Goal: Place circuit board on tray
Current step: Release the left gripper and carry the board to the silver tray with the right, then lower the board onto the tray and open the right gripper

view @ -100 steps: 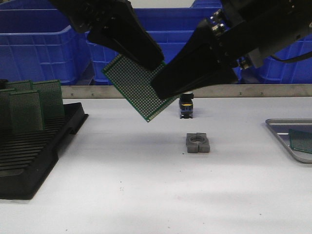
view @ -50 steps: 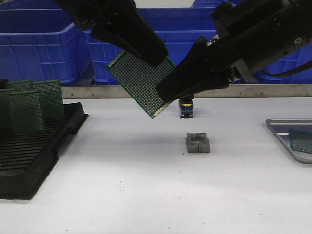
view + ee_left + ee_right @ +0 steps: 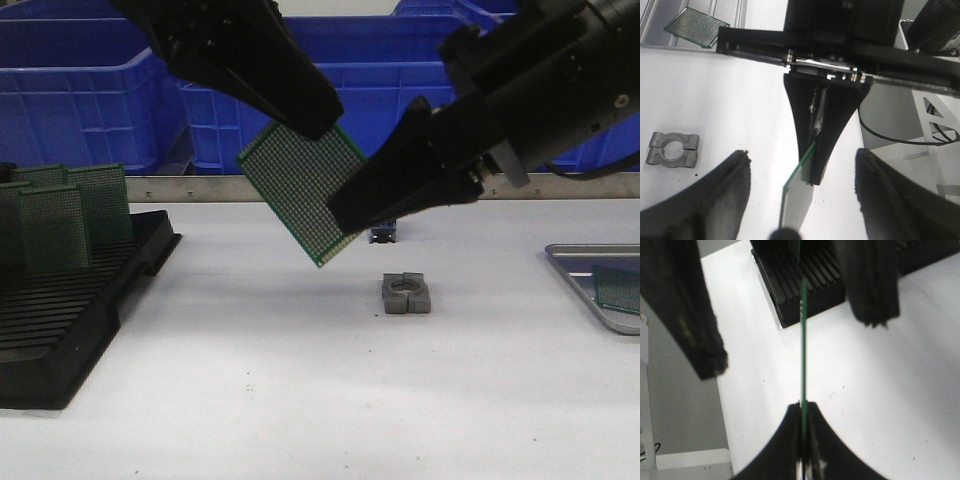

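While pinched at just one corner in right claw point(image 3: 345, 213), left claw point(image 3: 315, 115) spread wide astride opposite edge: could snag circuit board point(image 3: 295, 175), twist loose, drop on table point(image 3: 300, 380) short of tray point(image 3: 565, 250) beyond right claw.

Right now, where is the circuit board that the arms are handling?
In the front view the circuit board hangs tilted in the air above the table's middle, left of the grey clamp block, far from the tray at the right edge.

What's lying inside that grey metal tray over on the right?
One green circuit board lies in the tray. The tray runs off the front view's edge, so the rest of it is unseen.
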Action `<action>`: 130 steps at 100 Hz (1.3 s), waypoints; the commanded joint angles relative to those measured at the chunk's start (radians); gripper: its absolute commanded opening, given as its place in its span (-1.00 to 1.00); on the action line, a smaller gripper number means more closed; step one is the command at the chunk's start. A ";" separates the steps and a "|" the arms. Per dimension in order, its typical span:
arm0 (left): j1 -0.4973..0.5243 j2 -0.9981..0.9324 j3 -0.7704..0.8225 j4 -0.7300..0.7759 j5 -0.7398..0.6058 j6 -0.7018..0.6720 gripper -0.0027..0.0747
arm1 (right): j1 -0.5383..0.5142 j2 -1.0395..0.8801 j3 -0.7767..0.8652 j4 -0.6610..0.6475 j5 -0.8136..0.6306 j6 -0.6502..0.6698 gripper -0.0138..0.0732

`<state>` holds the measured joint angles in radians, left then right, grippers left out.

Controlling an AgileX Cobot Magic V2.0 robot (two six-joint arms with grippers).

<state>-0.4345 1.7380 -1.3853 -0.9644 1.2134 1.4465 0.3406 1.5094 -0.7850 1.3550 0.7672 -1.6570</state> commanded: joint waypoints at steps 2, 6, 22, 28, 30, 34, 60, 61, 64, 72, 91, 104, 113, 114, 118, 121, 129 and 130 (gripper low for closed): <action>-0.009 -0.039 -0.030 -0.072 0.034 -0.011 0.30 | -0.002 -0.030 0.013 0.018 0.007 0.023 -0.84; -0.009 -0.039 -0.030 -0.072 0.031 -0.011 0.30 | -0.004 -0.030 0.026 0.018 -0.004 0.048 -0.84; -0.009 -0.039 -0.030 -0.072 0.014 -0.011 0.30 | -0.032 -0.030 0.072 0.018 -0.012 0.182 -0.84; -0.009 -0.039 -0.030 -0.072 0.014 -0.011 0.30 | -0.052 -0.030 0.082 0.018 -0.036 0.229 -0.84; -0.009 -0.039 -0.030 -0.072 0.014 -0.011 0.30 | -0.061 -0.030 0.084 0.018 -0.043 0.245 -0.84; -0.009 -0.039 -0.030 -0.072 0.014 -0.011 0.30 | -0.084 -0.030 0.085 0.018 -0.069 0.279 -0.84; -0.009 -0.039 -0.030 -0.072 0.014 -0.011 0.29 | -0.279 -0.030 0.085 0.018 -0.220 0.330 -0.84; -0.009 -0.039 -0.030 -0.072 0.014 -0.011 0.29 | -0.285 -0.030 0.085 0.018 -0.227 0.330 -0.84; -0.009 -0.039 -0.030 -0.072 0.014 -0.011 0.29 | -0.314 -0.030 0.085 0.019 -0.243 0.330 -0.84; -0.009 -0.039 -0.030 -0.072 0.014 -0.011 0.29 | -0.377 -0.030 0.085 0.022 -0.291 0.340 -0.84; -0.009 -0.039 -0.030 -0.074 0.014 -0.011 0.29 | -0.525 -0.009 0.085 0.076 -0.355 0.455 -0.84; -0.009 -0.039 -0.030 -0.075 0.014 -0.011 0.29 | -0.604 0.029 0.085 0.121 -0.346 0.491 -0.84; -0.009 -0.039 -0.030 -0.075 0.014 -0.011 0.29 | -0.641 0.067 0.085 0.133 -0.319 0.491 -0.84; -0.009 -0.039 -0.030 -0.075 0.014 -0.011 0.29 | -0.643 0.072 0.085 0.133 -0.318 0.491 -0.84; -0.009 -0.039 -0.030 -0.075 0.014 -0.011 0.29 | -0.654 0.084 0.085 0.133 -0.312 0.491 -0.84; -0.009 -0.039 -0.030 -0.076 0.014 -0.011 0.29 | -0.659 0.094 0.084 0.133 -0.312 0.489 -0.84; -0.009 -0.039 -0.030 -0.078 0.014 -0.011 0.29 | -0.665 0.107 0.084 0.133 -0.314 0.485 -0.75; -0.009 -0.039 -0.030 -0.078 0.014 -0.011 0.29 | -0.665 0.108 0.084 0.133 -0.314 0.484 -0.73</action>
<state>-0.4345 1.7380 -1.3853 -0.9700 1.2134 1.4465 -0.3125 1.6394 -0.6833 1.4584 0.4125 -1.1653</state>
